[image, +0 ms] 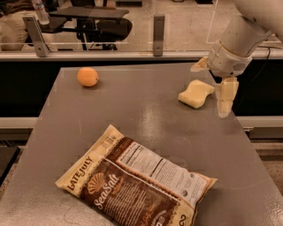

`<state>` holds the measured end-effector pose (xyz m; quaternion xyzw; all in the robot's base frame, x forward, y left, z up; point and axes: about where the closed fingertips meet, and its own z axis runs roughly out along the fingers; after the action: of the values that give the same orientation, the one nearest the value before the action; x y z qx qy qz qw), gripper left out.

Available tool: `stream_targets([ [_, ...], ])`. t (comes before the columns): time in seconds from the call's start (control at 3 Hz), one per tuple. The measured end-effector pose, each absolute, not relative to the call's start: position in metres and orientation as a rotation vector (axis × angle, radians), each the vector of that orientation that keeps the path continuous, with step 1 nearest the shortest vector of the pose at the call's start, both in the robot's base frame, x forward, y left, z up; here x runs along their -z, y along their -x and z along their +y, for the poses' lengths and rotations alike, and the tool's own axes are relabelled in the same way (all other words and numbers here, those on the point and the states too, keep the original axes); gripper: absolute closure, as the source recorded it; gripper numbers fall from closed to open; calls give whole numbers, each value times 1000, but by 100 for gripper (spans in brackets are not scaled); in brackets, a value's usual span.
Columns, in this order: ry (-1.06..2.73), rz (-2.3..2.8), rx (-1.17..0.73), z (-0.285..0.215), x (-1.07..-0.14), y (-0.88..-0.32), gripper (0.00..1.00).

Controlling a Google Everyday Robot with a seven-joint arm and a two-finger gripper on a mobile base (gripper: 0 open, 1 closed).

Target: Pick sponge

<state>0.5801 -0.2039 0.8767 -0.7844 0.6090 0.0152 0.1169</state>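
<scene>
Pincer [208,89] first: mine hangs at the right edge of the bench [146,110], its two pale padded fingers [225,95] spread apart and holding nothing. One finger points down just right of the sponge [194,93]. The other juts left above the sponge's far side. This second one does not touch it; I cannot tell whether the first one does.

I count one sponge. It lies flat on the bench's far right part, a pale yellow block with wavy sides. One orange [87,76] sits well apart from it, near the far left corner. One bag of chips [137,181], brown and cream with a printed label panel, lies flat at the near middle, angled across the surface.

The bench top is plain grey, dull and faintly scuffed. Along its far edge runs a rail with two upright metal posts [159,28] holding clear panels. Beyond the panels are a pale floor, a dark office chair [95,26] and a bottle [40,11] at the top left.
</scene>
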Motion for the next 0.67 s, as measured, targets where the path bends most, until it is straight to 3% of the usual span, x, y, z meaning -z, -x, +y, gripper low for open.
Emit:
stream_targets([
  [0.67,2446,1676,-87,-184,-846,-608,0],
])
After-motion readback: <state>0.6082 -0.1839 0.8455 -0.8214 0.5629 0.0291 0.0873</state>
